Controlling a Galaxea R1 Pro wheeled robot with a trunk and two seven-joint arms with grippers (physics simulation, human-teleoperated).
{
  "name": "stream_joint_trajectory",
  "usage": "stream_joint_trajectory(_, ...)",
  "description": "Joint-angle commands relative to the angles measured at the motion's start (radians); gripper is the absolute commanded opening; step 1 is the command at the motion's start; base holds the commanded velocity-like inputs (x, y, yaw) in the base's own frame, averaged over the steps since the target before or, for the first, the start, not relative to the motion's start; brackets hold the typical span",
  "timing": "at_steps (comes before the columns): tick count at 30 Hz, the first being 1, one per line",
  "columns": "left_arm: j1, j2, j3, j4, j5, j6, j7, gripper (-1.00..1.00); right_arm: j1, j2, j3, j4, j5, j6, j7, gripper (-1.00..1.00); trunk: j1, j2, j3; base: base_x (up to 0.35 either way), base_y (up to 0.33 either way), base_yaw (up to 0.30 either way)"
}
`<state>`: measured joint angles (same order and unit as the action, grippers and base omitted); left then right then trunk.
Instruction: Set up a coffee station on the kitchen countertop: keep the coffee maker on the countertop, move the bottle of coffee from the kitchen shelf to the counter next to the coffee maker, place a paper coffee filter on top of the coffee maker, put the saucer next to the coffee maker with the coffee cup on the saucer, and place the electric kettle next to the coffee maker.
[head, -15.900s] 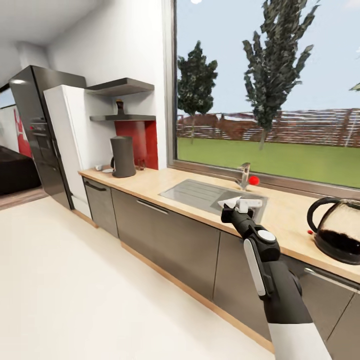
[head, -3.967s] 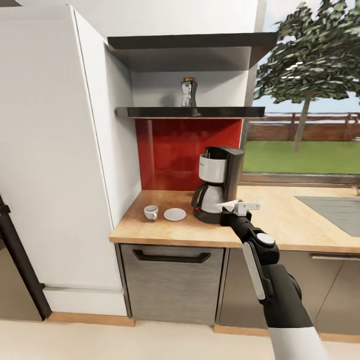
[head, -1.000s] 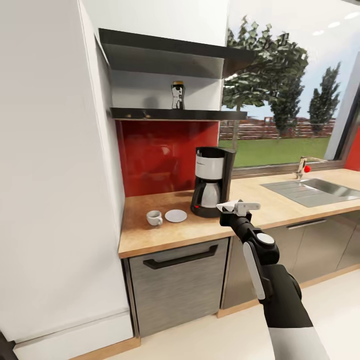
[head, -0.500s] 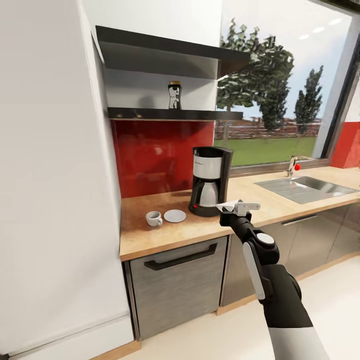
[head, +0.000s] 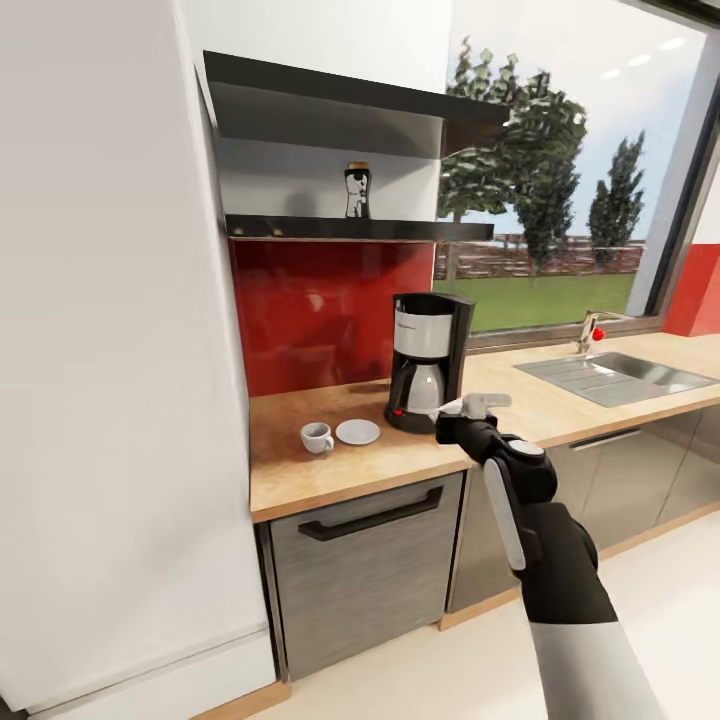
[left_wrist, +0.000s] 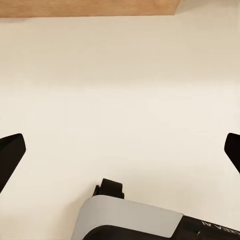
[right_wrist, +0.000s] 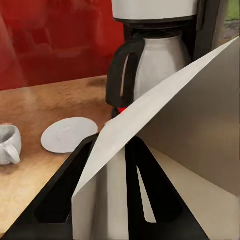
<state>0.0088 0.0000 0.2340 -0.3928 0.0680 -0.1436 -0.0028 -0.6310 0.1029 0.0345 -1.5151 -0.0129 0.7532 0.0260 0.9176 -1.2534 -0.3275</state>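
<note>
The black and silver coffee maker stands on the wooden countertop before the red backsplash. Left of it lie a white saucer and a white coffee cup, side by side. The coffee bottle stands on the lower black shelf above. My right gripper is shut on a white paper coffee filter, held just in front of the coffee maker, at the height of its base. The saucer and cup lie beyond it. My left gripper hangs open over the pale floor.
A tall white cabinet bounds the counter's left end. A steel sink with a faucet is set into the counter at the right, under the window. A grey drawer front with a black handle sits below the counter.
The head view has shifted slightly, moving the scene a little rightward. My right gripper with the filter has edged closer to the coffee maker's base.
</note>
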Motion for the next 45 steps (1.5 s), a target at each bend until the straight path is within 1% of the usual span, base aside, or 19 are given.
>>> stream_joint_trajectory(1, 0.0, 0.0, -0.001, -0.001, 0.007, -0.001, 0.0, 1.0, -0.049, 0.002, -0.001, -0.001, -0.002, 0.071, 0.002, -1.0, 0.0, -0.001, -0.001, 0.0, 0.0, 0.0)
stream_joint_trajectory(5, 0.0, 0.0, -0.001, -0.001, 0.007, -0.001, 0.0, 1.0, -0.21, 0.008, 0.0, 0.0, 0.0, 0.198, -0.001, -1.0, 0.0, -0.001, -0.001, 0.0, 0.0, 0.0)
stream_joint_trajectory(12, 0.0, 0.0, -0.001, -0.001, 0.008, -0.001, 0.0, 1.0, -0.456, 0.027, -0.001, 0.088, 0.003, 0.248, -0.007, -1.0, 0.0, -0.001, -0.001, 0.0, 0.0, 0.0)
stream_joint_trajectory(13, 0.0, 0.0, -0.001, 0.0, 0.007, 0.0, 0.0, 1.0, -0.649, 0.039, -0.002, 0.309, 0.004, 0.253, -0.011, -1.0, 0.0, -0.001, -0.001, 0.0, 0.0, 0.0)
stream_joint_trajectory(15, 0.0, 0.0, -0.001, 0.0, 0.007, 0.0, 0.0, 1.0, -0.712, 0.045, -0.002, 0.398, 0.004, 0.254, -0.017, -1.0, 0.0, -0.001, -0.001, 0.0, 0.0, 0.0)
stream_joint_trajectory(18, 0.0, 0.0, -0.001, 0.0, 0.007, 0.001, 0.0, 1.0, -0.915, 0.055, -0.004, 0.711, 0.002, 0.251, -0.086, -1.0, 0.0, -0.001, -0.001, 0.0, 0.0, 0.0)
stream_joint_trajectory(20, 0.0, 0.0, -0.001, 0.0, 0.007, 0.001, 0.0, 1.0, -1.01, 0.056, -0.006, 0.85, -0.001, 0.249, -0.122, -1.0, 0.0, -0.001, -0.001, 0.0, 0.0, 0.0)
stream_joint_trajectory(22, 0.0, 0.0, -0.001, 0.0, 0.007, 0.001, 0.0, 1.0, -1.065, 0.057, -0.009, 0.929, -0.013, 0.248, -0.147, -1.0, 0.0, -0.001, -0.001, 0.0, 0.0, 0.0)
stream_joint_trajectory(24, 0.0, 0.0, -0.001, 0.0, 0.008, 0.001, 0.0, 1.0, -1.155, 0.059, -0.013, 1.055, -0.08, 0.245, -0.241, -1.0, 0.0, -0.001, -0.001, 0.0, 0.0, 0.0)
stream_joint_trajectory(25, 0.0, 0.0, -0.001, 0.0, 0.007, 0.001, 0.0, 1.0, -1.184, 0.06, -0.014, 1.099, -0.141, 0.244, -0.316, -1.0, 0.0, -0.001, -0.001, 0.0, 0.0, 0.0)
stream_joint_trajectory(27, 0.0, 0.0, -0.001, 0.0, 0.007, 0.001, 0.0, 1.0, -1.203, 0.063, -0.015, 1.128, -0.225, 0.239, -0.41, -1.0, 0.0, -0.001, -0.001, 0.0, 0.0, 0.0)
stream_joint_trajectory(28, 0.0, 0.0, -0.001, 0.0, 0.007, 0.001, 0.0, 1.0, -1.215, 0.066, -0.015, 1.147, -0.323, 0.235, -0.516, -1.0, 0.0, -0.001, -0.001, 0.0, 0.0, 0.0)
stream_joint_trajectory(29, 0.0, 0.0, -0.001, 0.0, 0.007, 0.001, 0.0, 1.0, -1.219, 0.068, -0.015, 1.154, -0.378, 0.233, -0.573, -1.0, 0.0, -0.001, -0.001, 0.0, 0.0, 0.0)
stream_joint_trajectory(31, 0.0, 0.0, -0.001, 0.0, 0.007, 0.001, 0.0, 1.0, -1.228, 0.072, -0.015, 1.171, -0.597, 0.219, -0.779, -1.0, 0.0, -0.001, -0.001, 0.0, 0.0, 0.0)
stream_joint_trajectory(33, 0.0, 0.0, -0.001, 0.0, 0.007, 0.001, 0.0, 1.0, -1.23, 0.072, -0.014, 1.175, -0.689, 0.201, -0.856, -1.0, 0.0, -0.001, -0.001, 0.0, 0.0, 0.0)
stream_joint_trajectory(34, 0.0, 0.0, -0.001, 0.0, 0.007, 0.001, 0.0, 1.0, -1.232, 0.072, -0.012, 1.18, -0.781, 0.174, -0.929, -1.0, 0.0, -0.001, -0.001, 0.0, 0.0, 0.0)
stream_joint_trajectory(35, 0.0, 0.0, -0.001, 0.0, 0.007, 0.001, 0.0, 1.0, -1.23, 0.072, -0.011, 1.194, -0.839, 0.155, -0.975, -1.0, 0.0, -0.001, -0.001, 0.0, 0.0, 0.0)
stream_joint_trajectory(38, 0.0, 0.0, -0.001, 0.0, 0.007, 0.001, 0.0, 1.0, -1.229, 0.072, -0.01, 1.23, -0.87, 0.145, -0.993, -1.0, 0.0, -0.001, -0.001, 0.111, 0.0, 0.0)
stream_joint_trajectory(45, 0.0, 0.0, -0.001, 0.0, 0.007, 0.001, 0.0, 1.0, -1.227, 0.072, -0.01, 1.25, -0.883, 0.14, -0.998, -1.0, 0.0, -0.001, -0.001, 0.08, 0.0, 0.0)
